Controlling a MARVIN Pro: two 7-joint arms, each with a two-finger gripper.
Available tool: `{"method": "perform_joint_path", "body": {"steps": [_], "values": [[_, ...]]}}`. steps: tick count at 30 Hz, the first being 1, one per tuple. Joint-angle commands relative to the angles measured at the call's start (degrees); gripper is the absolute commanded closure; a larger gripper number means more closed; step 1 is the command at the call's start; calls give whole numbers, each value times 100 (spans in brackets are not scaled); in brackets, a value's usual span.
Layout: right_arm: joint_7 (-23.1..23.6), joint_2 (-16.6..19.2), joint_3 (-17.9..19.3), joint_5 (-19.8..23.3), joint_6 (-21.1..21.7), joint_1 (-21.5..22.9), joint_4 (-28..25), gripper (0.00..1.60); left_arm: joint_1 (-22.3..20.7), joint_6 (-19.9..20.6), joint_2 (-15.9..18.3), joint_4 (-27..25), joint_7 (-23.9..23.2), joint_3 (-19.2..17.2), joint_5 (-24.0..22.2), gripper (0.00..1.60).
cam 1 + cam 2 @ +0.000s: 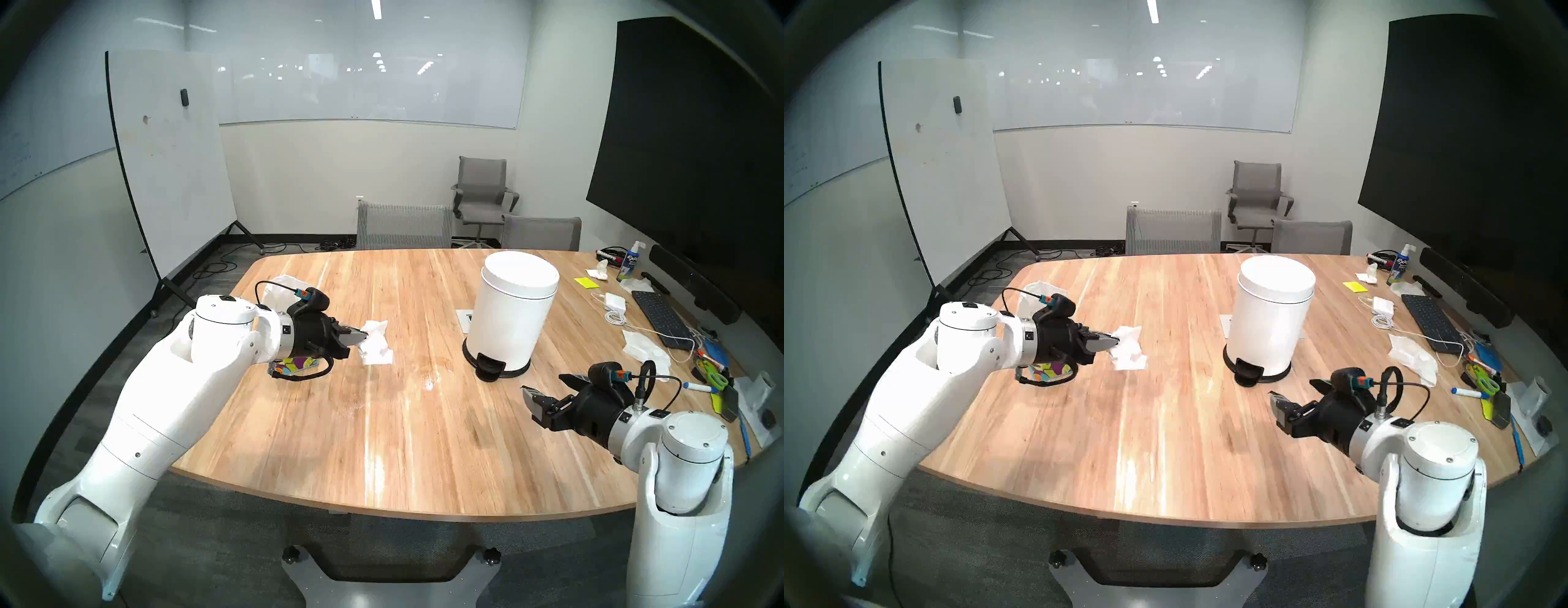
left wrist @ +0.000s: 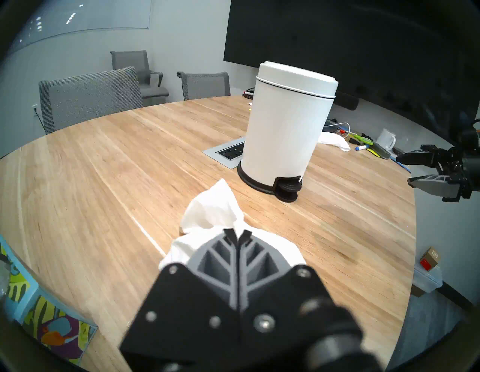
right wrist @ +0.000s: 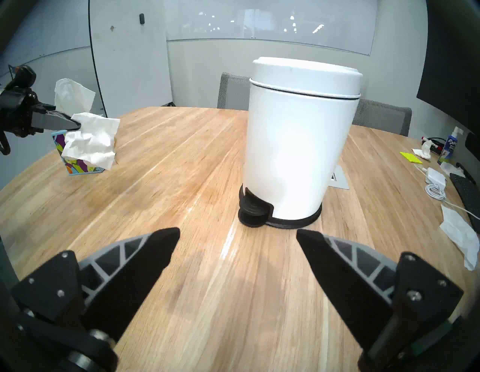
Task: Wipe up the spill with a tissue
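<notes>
**A:** So the left pincer (image 2: pixel 237 237) is clamped tight on the tissue (image 1: pixel 375 348), pinching one bunched edge, and the rest hangs crumpled off the tips above the surface (image 1: pixel 424 424), left side. Box (image 3: pixel 78 166) is just behind it.

**B:** And the right pincer (image 3: pixel 237 246)?

**A:** Wide apart, nothing in it, parked near-right, short of the bin (image 1: pixel 511 314).

**B:** Where's the spill though?

**A:** Honestly can't pick out any dark spots for sure. There's a faint glossy patch in the middle of the surface, near side of the bin, but that could be glare. Not calling it.

**B:** How's the tissue gonna behave?

**A:** My guess: weightless, floppy, no stiffness at all. Held by one edge, it'll trail and fold when dragged. It probably tears once wet, and a hard push would just scrape the fingertips on wood. I'd rather have the grip nearer the wad's middle so a pad of paper sits under the tips.
</notes>
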Motion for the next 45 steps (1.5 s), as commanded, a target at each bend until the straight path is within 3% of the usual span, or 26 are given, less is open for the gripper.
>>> {"method": "perform_joint_path", "body": {"steps": [1,10,16,25,26,27,28,30,34,39,41,45], "values": [[0,3,15,4,-3,8,-118,0,-62,-29,-9,-126,10,-65,-16,160],[428,195,214,287,197,107,-208,0,-64,-30,-9,-122,5,-64,-14,160],[747,311,164,383,356,114,-306,0,-65,-30,-10,-121,3,-64,-13,160],[850,396,-59,347,599,368,-239,0,-63,-29,-11,-122,3,-65,-12,160],[856,410,-83,346,615,413,-192,10,-63,-29,-11,-122,3,-66,-12,160],[852,420,-105,339,621,454,-146,36,-63,-29,-11,-123,4,-66,-12,160],[852,420,-105,339,621,454,-146,36,-63,-29,-11,-123,4,-66,-12,160],[825,445,-188,309,616,585,29,76,-62,-29,-11,-123,4,-67,-12,160],[788,469,-283,279,641,752,219,115,-63,-29,-11,-123,3,-67,-11,160],[751,482,-351,261,617,873,398,136,-63,-29,-11,-122,3,-66,-11,160],[706,490,-404,255,580,927,510,160,-62,-29,-11,-123,3,-67,-11,160],[672,527,-431,261,549,1018,655,160,-62,-29,-12,-123,3,-67,-11,160]]}}
